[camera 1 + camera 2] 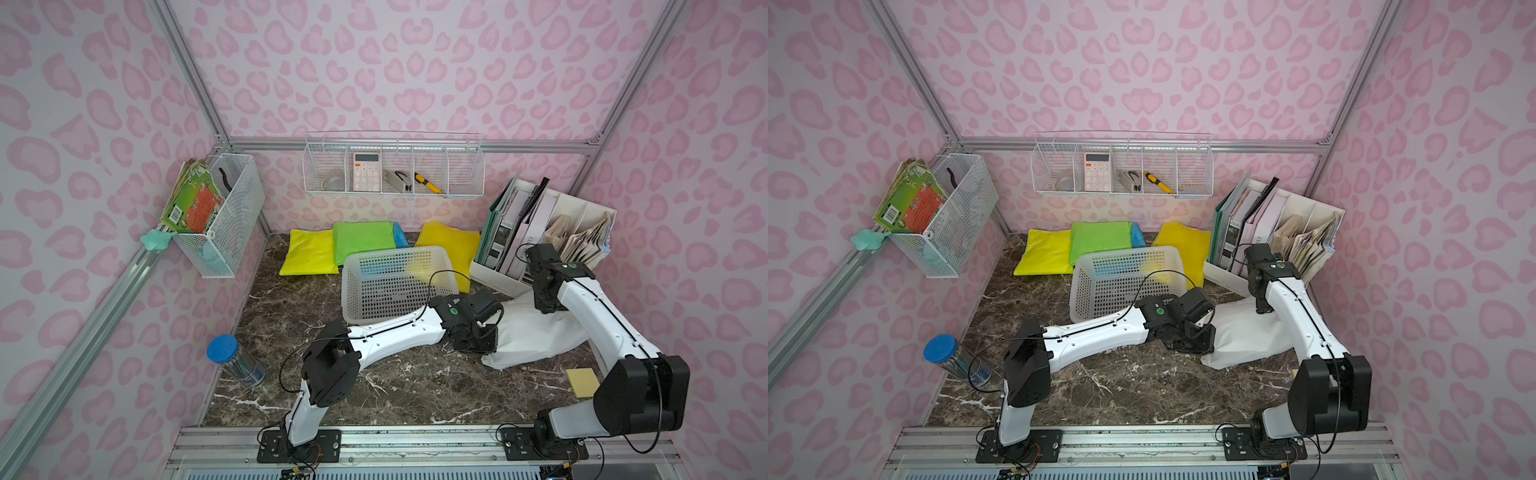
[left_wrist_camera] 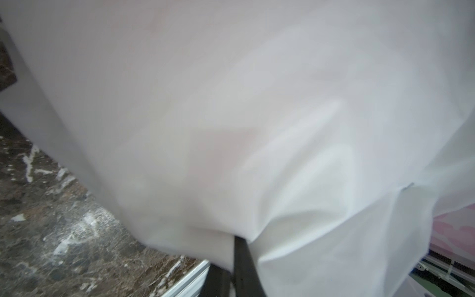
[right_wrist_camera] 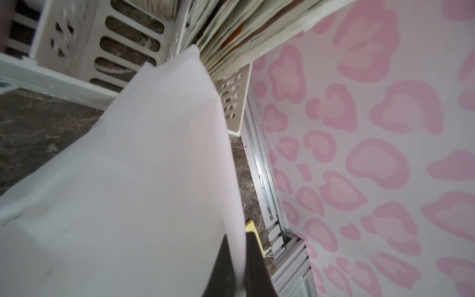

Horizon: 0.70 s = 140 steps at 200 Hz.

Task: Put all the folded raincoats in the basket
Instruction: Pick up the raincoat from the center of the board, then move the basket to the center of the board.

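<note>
left gripper [image 2: 238, 240]: pinching white raincoat [image 1: 528, 332] | right gripper [image 3: 239, 237]: pinching same | basket [image 1: 399, 250]: just beside

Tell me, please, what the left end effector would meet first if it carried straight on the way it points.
The white raincoat itself: the left end effector is shut on its edge, and the fabric billows across the whole line ahead. What lies behind is hidden, probably the marble table.

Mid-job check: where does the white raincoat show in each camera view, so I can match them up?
Top view: white raincoat right of centre, in front of the white file organiser.
Top view: white raincoat in the same spot.
Left wrist: it fills most of the picture.
Right wrist: broad sheet before the file organiser.
Shared landmark: brown marble tabletop.
</note>
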Tool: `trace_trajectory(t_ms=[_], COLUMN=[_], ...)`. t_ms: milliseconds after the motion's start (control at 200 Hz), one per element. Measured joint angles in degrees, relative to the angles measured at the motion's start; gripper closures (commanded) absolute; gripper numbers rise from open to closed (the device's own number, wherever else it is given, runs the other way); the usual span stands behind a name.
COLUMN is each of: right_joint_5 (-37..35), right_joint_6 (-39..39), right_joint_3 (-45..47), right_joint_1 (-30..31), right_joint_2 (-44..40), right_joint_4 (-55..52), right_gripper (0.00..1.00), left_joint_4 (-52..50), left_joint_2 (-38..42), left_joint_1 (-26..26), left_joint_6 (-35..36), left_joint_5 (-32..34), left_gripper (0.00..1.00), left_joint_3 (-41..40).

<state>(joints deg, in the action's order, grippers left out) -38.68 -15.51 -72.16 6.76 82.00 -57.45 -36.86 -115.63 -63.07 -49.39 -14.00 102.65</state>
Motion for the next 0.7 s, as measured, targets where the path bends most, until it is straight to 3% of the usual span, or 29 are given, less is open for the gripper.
trace_trajectory(t_ms=[180, 435, 580, 700], right_joint_5=[-2.4, -2.1, 8.0, 21.7], right_joint_6=[-1.1, -2.0, -2.9, -6.2], right_joint_3=[-7.6, -18.6, -13.9, -5.0], right_joint_1=[1.1, 7.7, 9.4, 10.8], right_joint_2=[-3.8, -7.3, -10.9, -12.3], right_joint_4=[-3.5, -6.1, 0.4, 10.1], right_gripper=[1.00, 1.00, 1.00, 1.00], left_joint_4=[-6.8, -10.8, -11.3, -11.4], left_joint_2=[1.6, 12.5, 20.6, 28.0], left_joint_1=[-2.4, -3.0, -0.1, 7.7], left_joint_6=[3.7, 9.9, 12.5, 13.6], left_joint_5=[6.0, 17.9, 25.6, 27.9], left_gripper=[1.00, 1.00, 1.00, 1.00], left_joint_3=[6.6, 4.3, -2.8, -11.3])
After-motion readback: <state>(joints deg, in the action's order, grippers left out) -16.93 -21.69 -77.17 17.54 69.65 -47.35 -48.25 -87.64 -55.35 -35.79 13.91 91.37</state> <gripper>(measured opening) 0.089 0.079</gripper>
